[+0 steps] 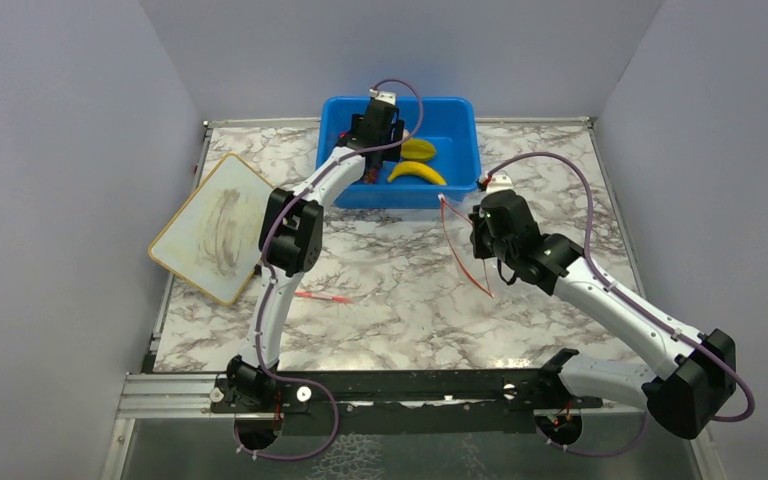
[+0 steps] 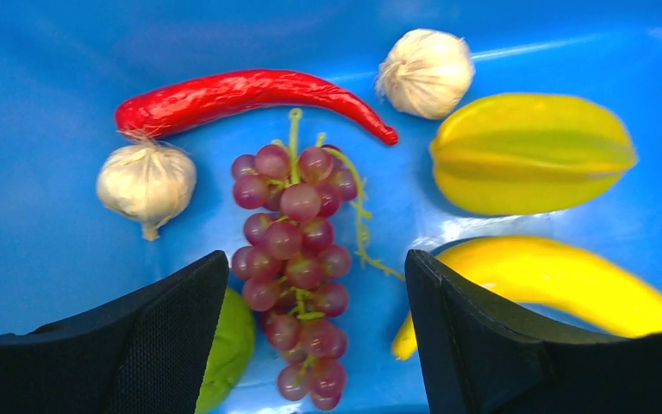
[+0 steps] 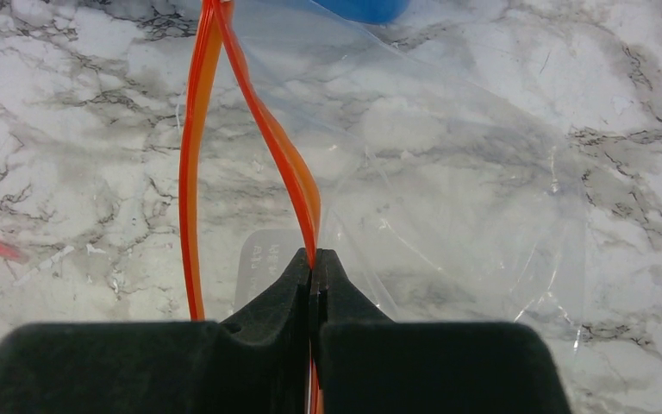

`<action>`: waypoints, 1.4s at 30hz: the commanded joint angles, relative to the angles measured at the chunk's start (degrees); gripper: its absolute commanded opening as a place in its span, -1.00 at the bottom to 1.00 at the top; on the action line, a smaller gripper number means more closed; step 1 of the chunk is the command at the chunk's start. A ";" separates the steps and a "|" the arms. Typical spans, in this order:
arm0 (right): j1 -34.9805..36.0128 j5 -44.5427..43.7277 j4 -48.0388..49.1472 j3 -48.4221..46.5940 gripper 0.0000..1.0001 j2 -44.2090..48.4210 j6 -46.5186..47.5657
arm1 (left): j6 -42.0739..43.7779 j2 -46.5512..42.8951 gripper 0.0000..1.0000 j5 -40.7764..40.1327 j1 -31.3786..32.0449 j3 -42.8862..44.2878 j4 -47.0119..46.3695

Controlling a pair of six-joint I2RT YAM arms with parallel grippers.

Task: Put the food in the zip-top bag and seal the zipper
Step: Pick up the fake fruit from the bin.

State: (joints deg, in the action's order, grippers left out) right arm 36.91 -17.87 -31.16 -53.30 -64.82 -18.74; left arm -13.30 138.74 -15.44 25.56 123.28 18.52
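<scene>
The left gripper point(image 2: 313, 280) was found with jaws spread wide over the rigid blue plastic tub point(image 2: 43, 285), straddling the purple toy grape bunch point(image 2: 293, 207). A green lime point(image 2: 228, 345) and a curved yellow banana point(image 2: 560, 280) lay close on either side. A centred descent is judged advisable, so that the grapes alone are taken. Rightward, the right gripper point(image 3: 312, 263) was pressed together on the orange-red zipper strip point(image 3: 291, 168) of the clear floppy zip-top bag point(image 3: 448, 198), its mouth parted over the marble table point(image 3: 69, 103).

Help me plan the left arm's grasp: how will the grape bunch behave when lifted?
Likely floppy: the grape bunch is many beads on a thin stem, so it may dangle. Its round glossy beads might slip from the open left gripper.
</scene>
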 commanded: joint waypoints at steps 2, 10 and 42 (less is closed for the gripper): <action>-0.21 1.22 2.15 -1.98 -0.98 -0.47 0.55 | 9.07 -2.93 0.58 -0.98 -1.66 -0.47 4.30; -0.17 1.83 1.63 -2.76 -0.98 -0.92 0.16 | 9.66 2.88 0.64 6.41 -2.82 4.90 1.35; -0.17 4.76 1.45 -3.60 -0.98 -2.97 -2.24 | 3.84 -1.68 -0.59 13.78 -3.69 -0.90 -7.73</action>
State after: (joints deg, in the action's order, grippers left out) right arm 36.91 -15.53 -30.81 -55.99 -67.29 -19.35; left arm -7.29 144.16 -4.32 21.98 124.33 12.36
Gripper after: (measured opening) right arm 0.014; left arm 0.240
